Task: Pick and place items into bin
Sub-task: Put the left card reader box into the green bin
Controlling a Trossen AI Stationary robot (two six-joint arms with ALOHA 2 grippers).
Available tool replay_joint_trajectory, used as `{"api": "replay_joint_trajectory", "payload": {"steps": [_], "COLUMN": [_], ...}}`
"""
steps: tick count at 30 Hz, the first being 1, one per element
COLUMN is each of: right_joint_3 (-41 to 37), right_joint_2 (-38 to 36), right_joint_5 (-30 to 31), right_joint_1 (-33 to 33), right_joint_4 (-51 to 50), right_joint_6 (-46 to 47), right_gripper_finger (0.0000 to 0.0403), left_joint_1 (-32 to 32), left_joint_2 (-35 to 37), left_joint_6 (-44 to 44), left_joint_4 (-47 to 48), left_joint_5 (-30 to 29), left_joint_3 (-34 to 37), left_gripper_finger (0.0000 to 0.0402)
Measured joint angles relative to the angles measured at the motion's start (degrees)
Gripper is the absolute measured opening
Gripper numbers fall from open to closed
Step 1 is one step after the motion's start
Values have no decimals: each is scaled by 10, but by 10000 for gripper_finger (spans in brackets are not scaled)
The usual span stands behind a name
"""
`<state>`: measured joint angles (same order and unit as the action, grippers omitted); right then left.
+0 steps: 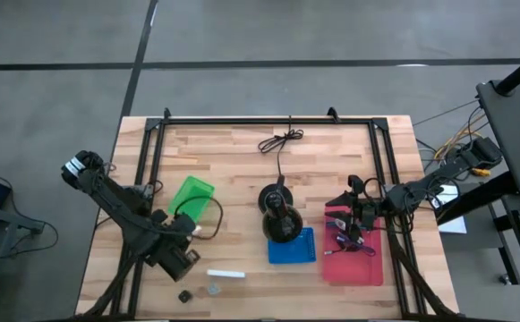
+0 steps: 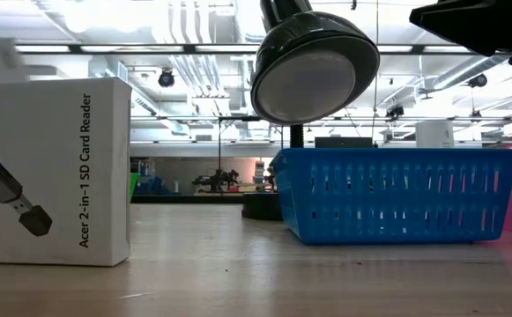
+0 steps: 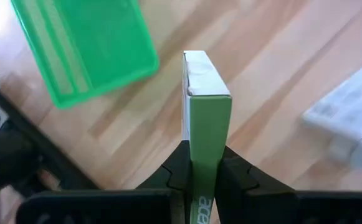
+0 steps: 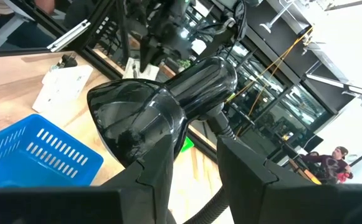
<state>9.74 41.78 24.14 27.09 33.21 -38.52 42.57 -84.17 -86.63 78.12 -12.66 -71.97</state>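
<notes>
My left gripper (image 3: 205, 177) hovers near the table's left front, just in front of the green bin (image 1: 191, 194), and is shut on a narrow green-and-white box (image 3: 207, 118). A white card-reader box (image 2: 53, 172) stands on its edge on the table, a white strip (image 1: 225, 274) from above. Two tiny cubes (image 1: 185, 296) lie near the front edge. My right gripper (image 1: 355, 215) is open over the red bin (image 1: 367, 268), which holds purple and black oddments (image 1: 347, 240). Its fingers (image 4: 255, 180) show nothing between them. My left gripper pinches the green-and-white box between its two fingers, across the narrow green side (image 3: 205, 155) at the box's near end. The fingers lie along the box's length. The box sticks out straight ahead of the fingers, above the table (image 3: 274, 74); the gripper hides how far back it reaches.
The black desk lamp (image 1: 280, 219) rises mid-table with its cord (image 1: 282, 141) running to the far edge. A blue basket (image 1: 293, 248) sits just in front of it, between the other bins. Black frame rails (image 1: 152, 152) run along both table sides.
</notes>
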Motion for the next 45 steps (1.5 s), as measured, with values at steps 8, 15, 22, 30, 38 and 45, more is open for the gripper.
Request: {"api": "replay_joint_trajectory", "payload": {"steps": [8,15,22,30,38,45], "right_joint_3": [0,0,0,0,0,0], "right_joint_2": [0,0,0,0,0,0], "right_joint_5": [0,0,0,0,0,0], "right_joint_1": [0,0,0,0,0,0], "right_joint_4": [0,-1,-2,-6,-18,-28], "right_joint_6": [0,-1,-2,-3,-5,-5], "right_gripper_finger": [111,111,111,111,111,111], "left_joint_1": [-80,-166,-261,-331,-361,-384], "left_joint_2": [22,35,23,0,-37,-76], "left_joint_6": [0,22,111,155,185,213], "left_joint_4": [28,86,83,84,85,84], "left_joint_5": [-29,-29,-58,-37,-27,-26], "left_joint_3": [-12,-18,-18,-17,-16,-5], "left_gripper_finger": [22,22,22,22,22,22]}}
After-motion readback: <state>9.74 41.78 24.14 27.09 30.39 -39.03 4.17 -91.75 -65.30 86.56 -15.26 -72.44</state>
